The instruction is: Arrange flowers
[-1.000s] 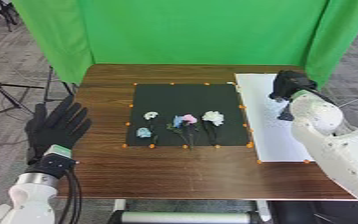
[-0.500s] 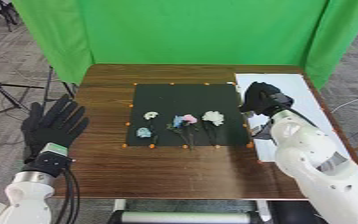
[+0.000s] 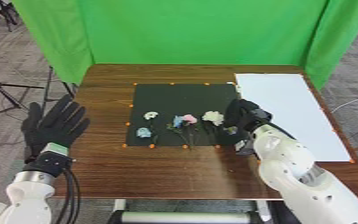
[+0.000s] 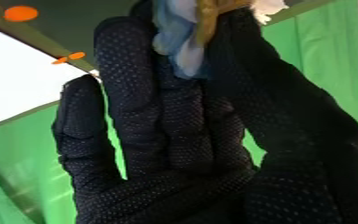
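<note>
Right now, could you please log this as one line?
right hand: pinching pale blue flower, black mat's right edge | left hand: open | pink flower: on mat

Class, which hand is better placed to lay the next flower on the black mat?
Probably the right hand: it pinches a pale blue flower at the black mat, while the left hand is off to the mat's left.

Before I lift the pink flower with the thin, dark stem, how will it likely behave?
The pink flower may droop head-first: its bloom looks far wider than its thin stem. It might drag the blue flower touching it.
</note>
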You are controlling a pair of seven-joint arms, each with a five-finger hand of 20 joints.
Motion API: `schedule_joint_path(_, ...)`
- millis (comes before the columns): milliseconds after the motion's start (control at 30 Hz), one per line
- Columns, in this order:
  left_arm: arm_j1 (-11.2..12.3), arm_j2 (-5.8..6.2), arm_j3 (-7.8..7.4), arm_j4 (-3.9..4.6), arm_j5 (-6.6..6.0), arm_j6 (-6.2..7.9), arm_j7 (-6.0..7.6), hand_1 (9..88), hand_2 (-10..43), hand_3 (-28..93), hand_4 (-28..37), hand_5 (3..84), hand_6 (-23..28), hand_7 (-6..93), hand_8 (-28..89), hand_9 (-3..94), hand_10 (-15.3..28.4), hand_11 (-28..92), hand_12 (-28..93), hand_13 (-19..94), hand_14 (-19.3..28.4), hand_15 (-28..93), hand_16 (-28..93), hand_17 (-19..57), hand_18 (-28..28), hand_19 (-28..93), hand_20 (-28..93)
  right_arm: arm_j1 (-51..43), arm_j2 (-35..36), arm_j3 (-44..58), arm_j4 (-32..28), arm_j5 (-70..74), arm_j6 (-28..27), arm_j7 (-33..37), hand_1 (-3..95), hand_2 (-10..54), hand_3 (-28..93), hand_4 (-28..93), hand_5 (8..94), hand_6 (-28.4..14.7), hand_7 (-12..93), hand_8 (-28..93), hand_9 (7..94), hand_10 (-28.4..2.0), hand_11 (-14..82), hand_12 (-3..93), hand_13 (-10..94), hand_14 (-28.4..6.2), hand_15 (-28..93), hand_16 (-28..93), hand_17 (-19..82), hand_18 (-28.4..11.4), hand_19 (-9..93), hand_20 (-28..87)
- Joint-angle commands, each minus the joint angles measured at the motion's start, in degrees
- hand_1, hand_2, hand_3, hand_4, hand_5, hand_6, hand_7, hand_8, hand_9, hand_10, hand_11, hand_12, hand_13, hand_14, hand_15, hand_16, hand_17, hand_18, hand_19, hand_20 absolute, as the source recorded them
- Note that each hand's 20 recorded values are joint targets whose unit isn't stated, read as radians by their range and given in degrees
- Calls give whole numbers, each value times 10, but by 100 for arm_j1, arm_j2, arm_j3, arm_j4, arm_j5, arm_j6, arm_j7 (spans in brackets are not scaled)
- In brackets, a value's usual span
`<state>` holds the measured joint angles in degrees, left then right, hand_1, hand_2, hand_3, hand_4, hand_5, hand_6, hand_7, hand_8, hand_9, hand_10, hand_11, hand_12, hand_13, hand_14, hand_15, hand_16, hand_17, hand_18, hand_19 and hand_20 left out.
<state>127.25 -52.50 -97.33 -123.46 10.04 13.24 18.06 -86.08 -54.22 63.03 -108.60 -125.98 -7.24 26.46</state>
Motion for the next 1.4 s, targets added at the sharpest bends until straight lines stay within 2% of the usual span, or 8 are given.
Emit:
schedule_joint_path(33,18,-30,-22,-33,-17,57,-39,229,133,665,-283,329,63,131,-93,250,135,187,118,122,123,273,-57,-64,120,240,89,4,-152,12,-27,39,-40,100,515,-95,670,-283,705,-8,303,-12,782,-108,190,319,658,-97,516,297,325,-217,830,381)
schedule_joint_path(233,33,-48,-13,-20,-19,69,-41,237,129,683,-283,328,63,132,-92,248,135,187,120,122,123,273,-55,-64,120,241,90,-20,-172,61,-80,34,-164,78,390,-95,746,-282,672,-12,234,-127,714,-135,240,204,627,-115,547,253,325,-223,845,391)
schedule_joint_path(700,85,-61,-60,-29,-23,64,-20,239,123,680,-283,326,63,132,-92,247,135,188,120,121,124,275,-56,-65,120,243,89,-264,-24,429,-464,-81,-93,460,339,-95,739,-273,652,-30,198,-128,695,-151,218,190,609,-132,561,241,311,-235,842,388)
schedule_joint_path(867,17,-22,-74,22,3,22,-66,241,123,676,-283,325,63,131,-92,247,136,187,119,125,123,276,-57,-65,120,243,89,-619,-29,926,-520,366,1041,324,259,-8,715,-230,652,-41,185,-120,689,-164,207,186,610,-143,541,221,323,-233,847,372)
schedule_joint_path(933,-54,5,-90,70,66,-65,-123,238,126,670,-283,324,62,126,-93,248,135,180,115,133,118,263,-63,-65,120,242,89,-798,-97,1290,-469,1280,1484,-199,219,55,720,-233,593,-57,165,-114,611,-180,163,164,546,-159,467,177,296,-223,762,320)
schedule_joint_path(1133,-245,80,-179,186,327,-190,-320,231,133,652,-283,302,58,91,-97,245,123,142,95,132,100,212,-71,-63,116,231,85,-1309,-428,2061,-546,3147,2551,-823,147,98,750,-250,470,-54,144,-117,471,-182,102,126,404,-189,370,116,210,-214,606,218)
schedule_joint_path(1267,-270,111,-287,231,371,-216,-311,226,134,644,-283,290,64,69,-94,234,123,128,87,122,98,194,-68,-63,114,224,83,-1690,-722,2690,-482,5320,1988,-2043,119,98,763,-257,420,-43,126,-110,417,-167,69,113,334,-176,297,106,165,-198,500,174)
schedule_joint_path(1400,-116,98,-378,180,376,-149,-110,224,134,644,-283,280,54,71,-90,226,121,124,85,115,98,184,-67,-63,112,220,83,-1931,-919,3008,-551,6056,1316,-2336,100,93,777,-266,394,-30,123,-111,376,-154,60,103,279,-162,227,105,140,-186,418,159)
